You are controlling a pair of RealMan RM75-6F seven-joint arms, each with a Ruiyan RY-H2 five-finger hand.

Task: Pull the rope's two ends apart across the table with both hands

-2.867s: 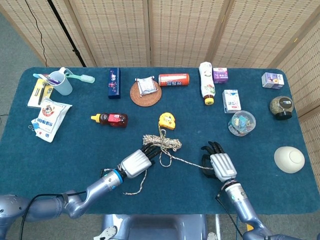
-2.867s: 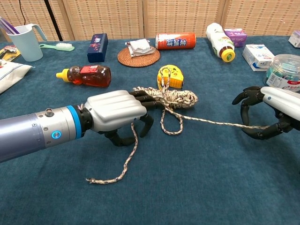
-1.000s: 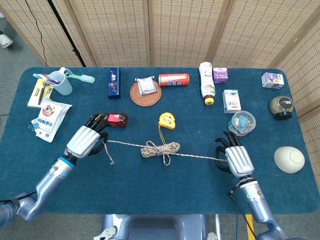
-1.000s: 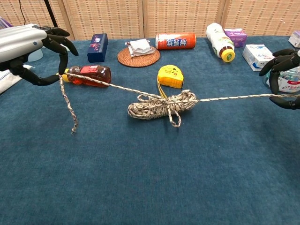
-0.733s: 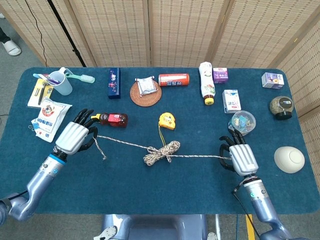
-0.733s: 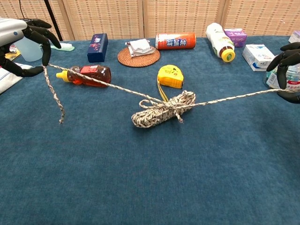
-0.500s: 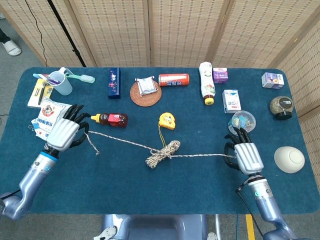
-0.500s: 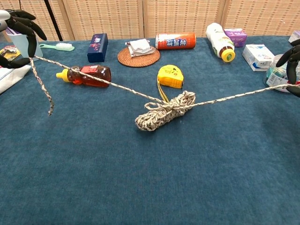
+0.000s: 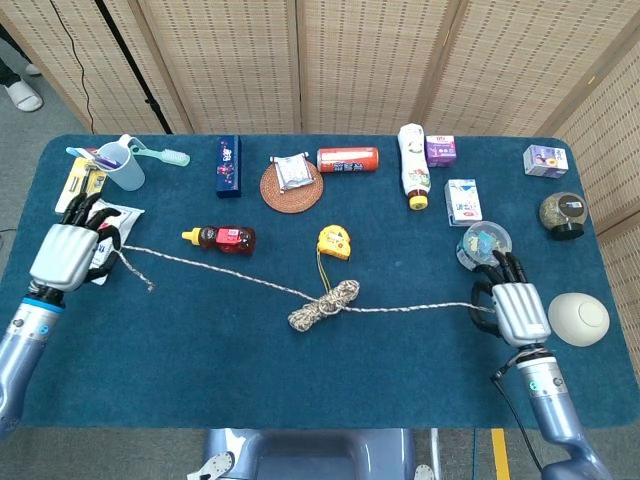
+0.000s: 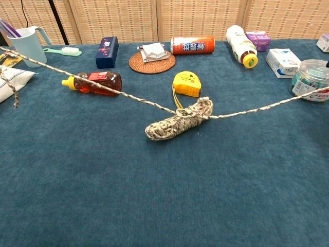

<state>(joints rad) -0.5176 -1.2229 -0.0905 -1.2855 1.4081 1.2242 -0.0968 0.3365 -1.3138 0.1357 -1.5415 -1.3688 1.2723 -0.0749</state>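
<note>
A speckled rope stretches across the blue table, with a coiled bundle still knotted at its middle. My left hand grips the rope's left part near the table's left edge, a short loose tail hanging past it. At the right, my right hand holds the other end beside the plastic jar. Both hands are outside the chest view, where the rope runs off both sides.
A honey bottle and yellow tape measure lie just behind the rope. A snack bag and cup are by my left hand. A clear jar and white bowl flank my right hand.
Both hands have moved outward, the left far toward the table's left edge and the right further right. The rope has drawn longer and the middle bundle has lost its loose loops.
</note>
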